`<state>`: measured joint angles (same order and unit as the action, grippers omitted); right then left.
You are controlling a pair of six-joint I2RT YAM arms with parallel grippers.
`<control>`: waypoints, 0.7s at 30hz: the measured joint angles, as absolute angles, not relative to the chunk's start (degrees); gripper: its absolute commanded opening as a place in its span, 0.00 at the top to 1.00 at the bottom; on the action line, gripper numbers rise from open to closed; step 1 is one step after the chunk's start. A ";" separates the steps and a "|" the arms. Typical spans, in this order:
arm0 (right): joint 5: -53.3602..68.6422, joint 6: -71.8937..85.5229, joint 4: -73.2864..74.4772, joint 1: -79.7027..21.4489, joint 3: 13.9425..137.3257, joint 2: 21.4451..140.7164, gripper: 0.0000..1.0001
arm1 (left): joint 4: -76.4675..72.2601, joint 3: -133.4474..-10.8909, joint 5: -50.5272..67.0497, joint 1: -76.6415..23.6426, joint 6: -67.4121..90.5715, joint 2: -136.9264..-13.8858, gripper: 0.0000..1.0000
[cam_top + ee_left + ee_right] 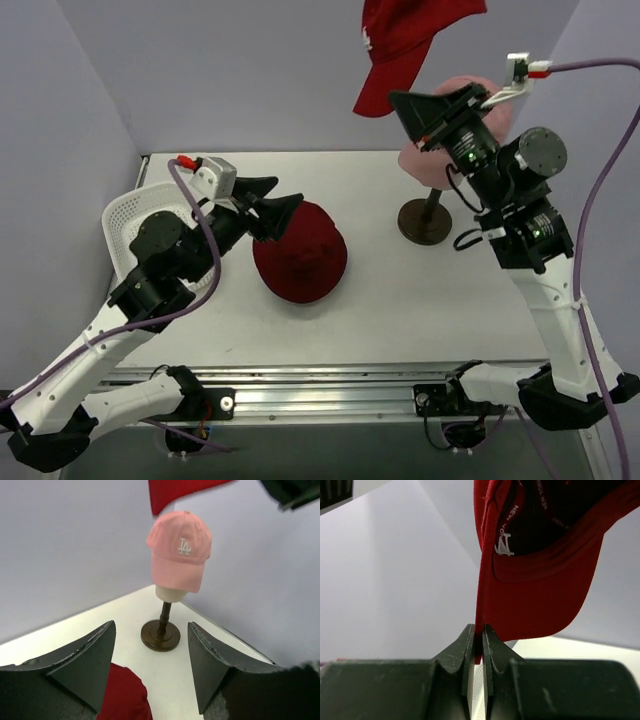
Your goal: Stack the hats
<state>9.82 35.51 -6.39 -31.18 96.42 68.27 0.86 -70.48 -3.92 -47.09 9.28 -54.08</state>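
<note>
Right gripper [477,632] is clamping shut on the red cap [405,40], pinching a thin fabric edge near the brim. The cap is hanging in the air at about 1 o'clock in the overhead view, above and just to the 11 o'clock side of the pink cap [179,555]. The pink cap is sitting upright on the stand [425,222], logo facing the left arm.

Left gripper [151,630] is hovering with its fingers wide apart and nothing between them, right at the 10 o'clock edge of the dark red bucket hat [300,255]. That hat is propped up above the table [400,300] near centre. A white basket [125,215] is sitting at 9 o'clock; the arm is covering it, so I can't tell what's inside.

Handling: the caps are light and floppy. The crown is sagging and swinging from the pinch, and only the brim is holding its shape. An edge grip like this is probably fine for carrying, though the cloth could slip. The bucket hat looks soft all over, so pinching its brim edge looks like the best hold.
</note>
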 measured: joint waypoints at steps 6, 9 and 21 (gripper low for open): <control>25.87 45.95 -12.45 -9.23 98.91 75.11 1.00 | 2.90 -71.22 -4.25 -47.09 13.50 -59.70 0.32; 33.01 58.11 -22.85 1.32 92.16 77.25 1.00 | 2.09 -70.06 -4.01 -47.09 15.20 -61.65 0.32; 41.41 90.28 -56.31 13.82 71.00 76.18 1.00 | -2.85 -60.95 -1.87 -47.09 17.65 -65.41 0.32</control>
<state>41.41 90.28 -56.31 13.82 71.00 76.18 -2.85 -60.95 -1.87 -47.09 17.65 -65.41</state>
